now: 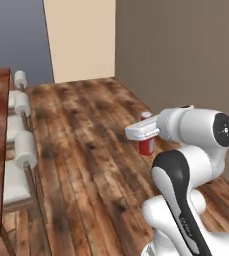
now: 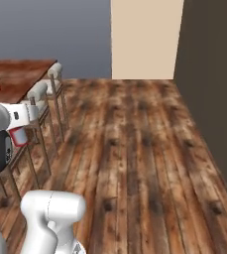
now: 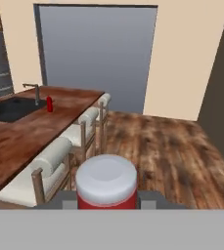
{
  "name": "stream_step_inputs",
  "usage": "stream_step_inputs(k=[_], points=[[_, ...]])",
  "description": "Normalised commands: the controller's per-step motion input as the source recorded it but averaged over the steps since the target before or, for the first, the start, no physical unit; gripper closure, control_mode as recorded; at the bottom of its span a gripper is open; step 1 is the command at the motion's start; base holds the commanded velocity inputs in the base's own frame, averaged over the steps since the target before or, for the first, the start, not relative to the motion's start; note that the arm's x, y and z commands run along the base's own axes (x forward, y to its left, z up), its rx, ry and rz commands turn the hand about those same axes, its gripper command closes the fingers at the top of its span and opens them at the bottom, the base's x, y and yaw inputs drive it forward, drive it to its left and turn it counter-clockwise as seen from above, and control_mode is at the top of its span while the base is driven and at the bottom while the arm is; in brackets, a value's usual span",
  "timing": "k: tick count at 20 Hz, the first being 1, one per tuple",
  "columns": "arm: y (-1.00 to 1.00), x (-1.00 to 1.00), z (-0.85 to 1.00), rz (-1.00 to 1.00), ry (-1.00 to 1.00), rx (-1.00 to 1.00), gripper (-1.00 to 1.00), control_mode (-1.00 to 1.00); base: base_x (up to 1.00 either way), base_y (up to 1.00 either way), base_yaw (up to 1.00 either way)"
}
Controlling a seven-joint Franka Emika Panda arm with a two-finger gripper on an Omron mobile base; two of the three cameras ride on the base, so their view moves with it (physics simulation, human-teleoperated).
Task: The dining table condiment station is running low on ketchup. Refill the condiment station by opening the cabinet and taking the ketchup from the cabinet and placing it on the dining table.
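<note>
My claw (image 3: pixel 107 199) is pinching the ketchup (image 3: pixel 106 184), its two dark fingers pressed against either side of the red body just under the white cap, and the bottle stands upright in my grip, lifted clear above the wooden plank floor (image 1: pixel 91 150). From behind on my left, the ketchup (image 1: pixel 146 142) shows as a red bottle with its white cap peeking past my white hand, out over the floor and well apart from the bench. From behind on my right, the same bottle (image 2: pixel 19 136) hangs just under my hand, in front of the row of stools. The bench (image 3: pixel 20 139) with its dark reddish-brown wood top runs along the left side of the scene, and I hold the ketchup off to its right, not over it. Cushioned stools (image 3: pixel 59 161) with wooden frames line the bench's near edge, between the bottle and the bench top. Farther along the bench lie a black inset sink (image 3: pixel 8 108) with a dark faucet (image 3: pixel 35 93), and just beside the faucet stands an all-red bottle (image 3: pixel 49 104). A grey opening (image 3: pixel 96 58) in the cream far wall lies beyond the bench, and a dark brown wall (image 1: pixel 186 55) closes the right side.
</note>
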Motion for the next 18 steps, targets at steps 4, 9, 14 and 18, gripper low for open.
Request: stream_step_inputs(k=[4, 9, 14, 18], points=[[0.00, 0.00, 0.00, 0.00, 0.00, 0.00, 1.00, 1.00, 1.00, -0.68, 0.50], [0.00, 0.00, 0.00, 0.00, 0.00, 0.00, 1.00, 1.00, 1.00, -0.73, 0.48], [0.00, 0.00, 0.00, 0.00, 0.00, 0.00, 1.00, 1.00, 1.00, -0.68, 0.49], [0.00, 0.00, 0.00, 0.00, 0.00, 0.00, 1.00, 1.00, 1.00, -0.61, 0.50]])
